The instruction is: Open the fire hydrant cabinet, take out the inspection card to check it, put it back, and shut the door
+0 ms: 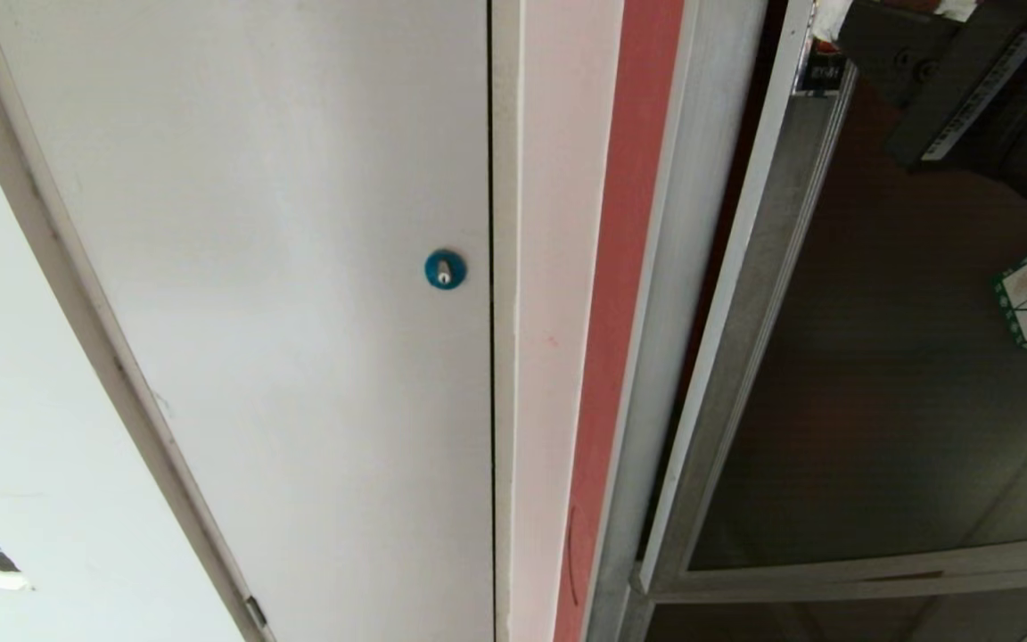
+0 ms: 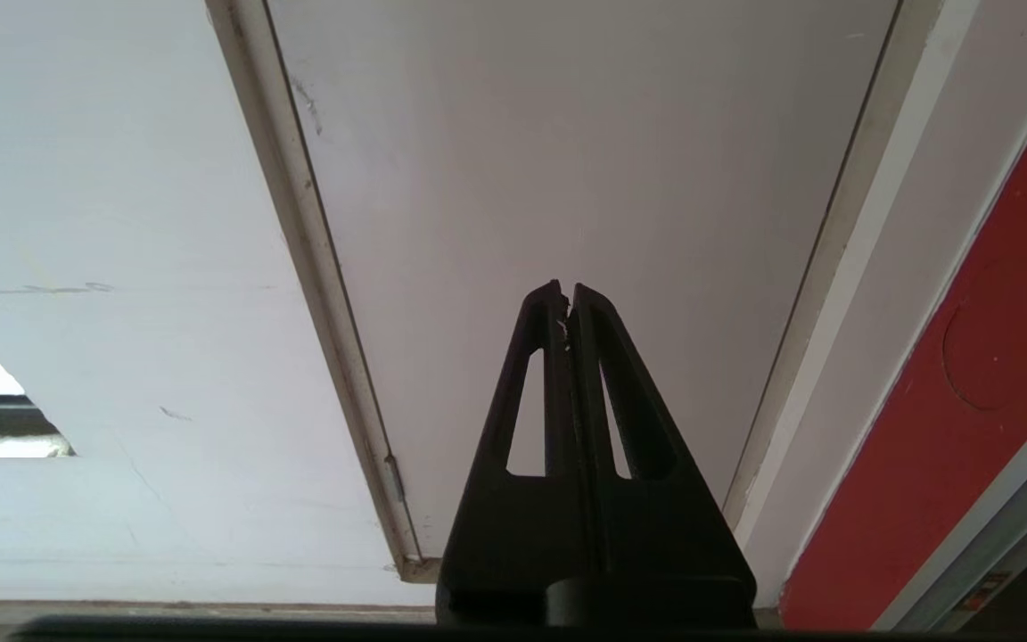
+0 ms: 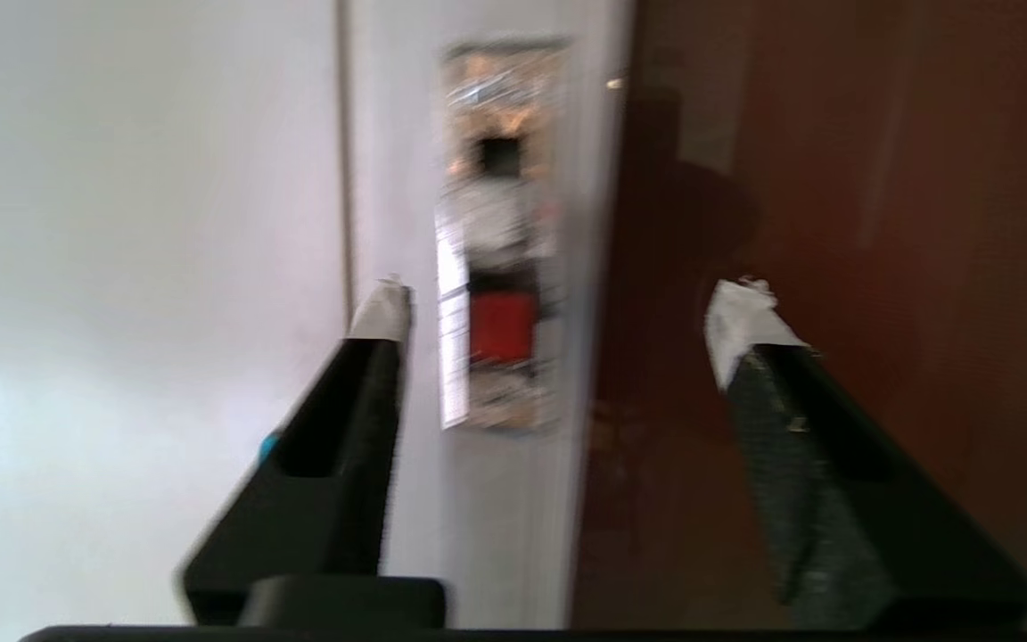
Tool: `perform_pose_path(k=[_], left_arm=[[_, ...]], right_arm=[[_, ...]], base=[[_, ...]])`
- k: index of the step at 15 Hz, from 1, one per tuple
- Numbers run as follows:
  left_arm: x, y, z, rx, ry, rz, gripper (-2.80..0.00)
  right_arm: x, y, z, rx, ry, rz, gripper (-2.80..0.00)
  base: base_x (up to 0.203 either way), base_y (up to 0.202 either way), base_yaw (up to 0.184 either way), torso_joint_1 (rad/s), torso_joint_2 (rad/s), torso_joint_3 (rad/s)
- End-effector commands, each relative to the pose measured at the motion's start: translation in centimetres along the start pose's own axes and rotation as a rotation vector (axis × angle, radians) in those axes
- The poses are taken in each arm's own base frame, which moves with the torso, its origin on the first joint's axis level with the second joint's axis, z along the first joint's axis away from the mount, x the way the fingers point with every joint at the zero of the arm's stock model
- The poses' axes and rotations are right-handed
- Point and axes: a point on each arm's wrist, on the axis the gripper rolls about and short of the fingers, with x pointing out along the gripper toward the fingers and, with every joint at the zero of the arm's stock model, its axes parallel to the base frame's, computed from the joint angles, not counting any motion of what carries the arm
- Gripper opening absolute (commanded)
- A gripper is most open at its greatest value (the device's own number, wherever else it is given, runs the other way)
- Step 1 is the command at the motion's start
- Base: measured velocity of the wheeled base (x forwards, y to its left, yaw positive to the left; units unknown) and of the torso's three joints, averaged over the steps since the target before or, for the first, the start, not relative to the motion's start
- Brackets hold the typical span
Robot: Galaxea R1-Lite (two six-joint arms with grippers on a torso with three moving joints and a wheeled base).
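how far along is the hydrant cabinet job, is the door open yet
Done: nothing for certain; no inspection card is in view. In hand: the right gripper, fingers spread and empty, faces the red latch at the edge of the door. The door looks shut or barely ajar, so this fits either before opening or after closing; I cannot tell which. The left gripper sits shut, idle. Left: possibly every step.

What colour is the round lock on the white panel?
Blue, with a silver centre; the round lock shows best in the head view.
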Motion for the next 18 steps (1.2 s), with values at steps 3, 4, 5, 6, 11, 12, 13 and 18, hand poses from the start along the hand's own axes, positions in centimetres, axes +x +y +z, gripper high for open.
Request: perform_pose_path(k=[3,4,5,6,11,12,13,18], left_arm=[[0.1,0.0,-0.2,0.000,0.007,0.001,-2.80],[0.1,0.0,-0.2,0.000,0.007,0.001,-2.80],[0.1,0.0,-0.2,0.000,0.007,0.001,-2.80],[0.1,0.0,-0.2,0.000,0.007,0.001,-2.80],[0.1,0.0,-0.2,0.000,0.007,0.000,-2.80],[0.1,0.0,-0.2,0.000,0.007,0.001,-2.80],[0.1,0.0,-0.2,0.000,0.007,0.001,-2.80],[0.1,0.0,-0.2,0.000,0.007,0.001,-2.80]], right_arm=[[-0.8,-0.5,-0.2,-0.011,0.005,0.007,0.00],[-1.1,-0.7,-0.2,-0.012,0.006,0.007,0.00],[-1.5,-1.0,-0.1,-0.011,0.004,0.006,0.00],[-1.9,-1.3,-0.2,-0.014,0.009,0.007,0.00],[-4.2,-3.3,0.2,-0.028,0.026,0.011,0.00],[-4.7,-3.7,0.2,-0.037,0.035,0.010,-2.80],[-5.0,-4.1,0.2,-0.041,0.037,0.005,-2.80],[-5.5,-6.1,0.8,-0.056,0.012,-0.082,-2.80]], base=[[0.000,0.000,0.000,0.000,0.00,0.000],[0.000,0.000,0.000,0.000,0.00,0.000],[0.000,0.000,0.000,0.000,0.00,0.000],[0.000,0.000,0.000,0.000,0.00,0.000],[0.000,0.000,0.000,0.000,0.00,0.000],[0.000,0.000,0.000,0.000,0.00,0.000],[0.000,0.000,0.000,0.000,0.00,0.000],[0.000,0.000,0.000,0.000,0.00,0.000]])
